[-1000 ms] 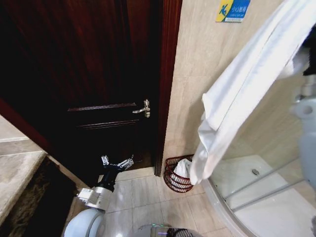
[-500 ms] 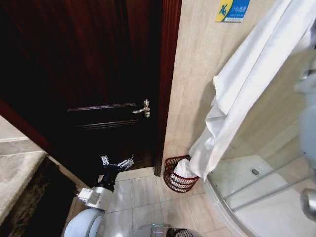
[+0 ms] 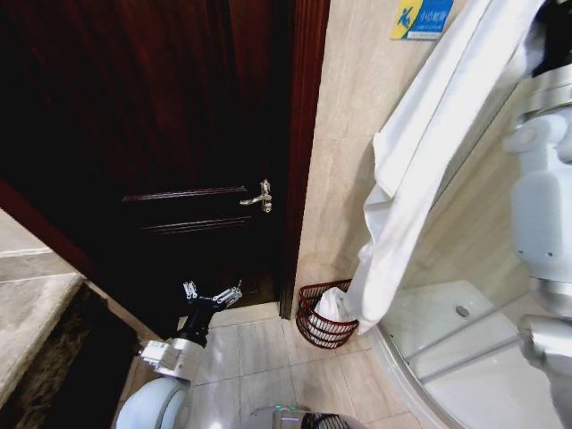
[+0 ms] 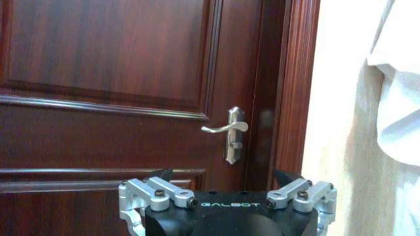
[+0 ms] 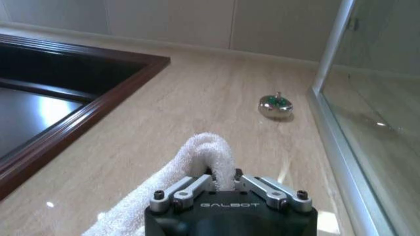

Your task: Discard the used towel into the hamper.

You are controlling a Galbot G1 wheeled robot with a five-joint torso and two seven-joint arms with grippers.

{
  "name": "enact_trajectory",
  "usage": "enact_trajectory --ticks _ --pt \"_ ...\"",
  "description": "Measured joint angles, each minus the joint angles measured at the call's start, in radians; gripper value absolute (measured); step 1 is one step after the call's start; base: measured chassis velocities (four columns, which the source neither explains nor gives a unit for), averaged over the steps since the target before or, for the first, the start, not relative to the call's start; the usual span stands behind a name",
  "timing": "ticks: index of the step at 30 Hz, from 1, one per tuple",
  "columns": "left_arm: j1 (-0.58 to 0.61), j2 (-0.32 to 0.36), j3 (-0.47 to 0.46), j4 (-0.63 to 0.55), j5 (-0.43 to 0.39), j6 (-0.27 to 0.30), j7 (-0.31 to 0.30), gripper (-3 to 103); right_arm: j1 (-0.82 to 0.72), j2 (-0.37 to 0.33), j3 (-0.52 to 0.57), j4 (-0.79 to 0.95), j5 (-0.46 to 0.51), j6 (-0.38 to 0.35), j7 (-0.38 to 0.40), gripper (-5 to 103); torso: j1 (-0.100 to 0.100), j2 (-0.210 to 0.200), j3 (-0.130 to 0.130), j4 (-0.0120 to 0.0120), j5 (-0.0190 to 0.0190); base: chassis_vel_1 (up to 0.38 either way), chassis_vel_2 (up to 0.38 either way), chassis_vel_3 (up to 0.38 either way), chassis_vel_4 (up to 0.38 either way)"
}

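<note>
In the right half of the head view a long white towel [image 3: 420,170] is seen, plain and soft, gathered into loose folds; its long axis runs on a slant from the upper right corner of the frame down toward the lower centre, and its lower end hangs at the right edge of the hamper [image 3: 323,317], where another white cloth is bunched inside the rim; the hamper is a small round basket of dark red-brown open wire, narrowing toward its base, set upright on the pale tiled floor [image 3: 268,357] at the lower centre of the frame, close against the beige wall [image 3: 357,116] and just right of the dark wooden door [image 3: 179,134]; in the right wrist view the right gripper [image 5: 223,183] is shown with its fingers closed on a looped fold of the towel [image 5: 196,157], the terry cloth bulging above the fingers; at the lower left of the head view the left gripper [image 3: 212,294] is held low before the door with its fingers spread apart and nothing between them; in the left wrist view the same gripper [image 4: 223,184] is seen facing the door handle [image 4: 229,132], well apart from it.
</note>
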State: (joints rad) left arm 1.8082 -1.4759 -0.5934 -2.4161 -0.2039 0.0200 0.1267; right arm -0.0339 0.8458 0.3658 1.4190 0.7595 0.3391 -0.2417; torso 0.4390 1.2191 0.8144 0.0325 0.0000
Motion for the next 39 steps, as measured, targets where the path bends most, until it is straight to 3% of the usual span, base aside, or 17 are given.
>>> enact_trajectory --ticks 14,30,39 --pt "0.000 0.000 0.000 0.000 0.000 0.000 0.000 100 -0.130 0.022 0.048 0.020 -0.013 0.025 -0.013 5 0.000 0.000 0.000 0.0000 -0.0003 0.000 0.000 0.000 0.000" --pt "0.000 0.000 0.000 0.000 0.000 0.000 0.000 100 -0.463 0.060 0.166 0.155 -0.009 0.020 -0.018 5 0.000 0.000 0.000 0.0001 -0.0002 0.000 0.000 0.000 0.000" --pt "0.000 0.000 0.000 0.000 0.000 0.000 0.000 100 -0.555 0.085 0.197 0.168 -0.022 0.035 -0.029 5 0.000 0.000 0.000 0.0000 -0.0002 0.000 0.000 0.000 0.000"
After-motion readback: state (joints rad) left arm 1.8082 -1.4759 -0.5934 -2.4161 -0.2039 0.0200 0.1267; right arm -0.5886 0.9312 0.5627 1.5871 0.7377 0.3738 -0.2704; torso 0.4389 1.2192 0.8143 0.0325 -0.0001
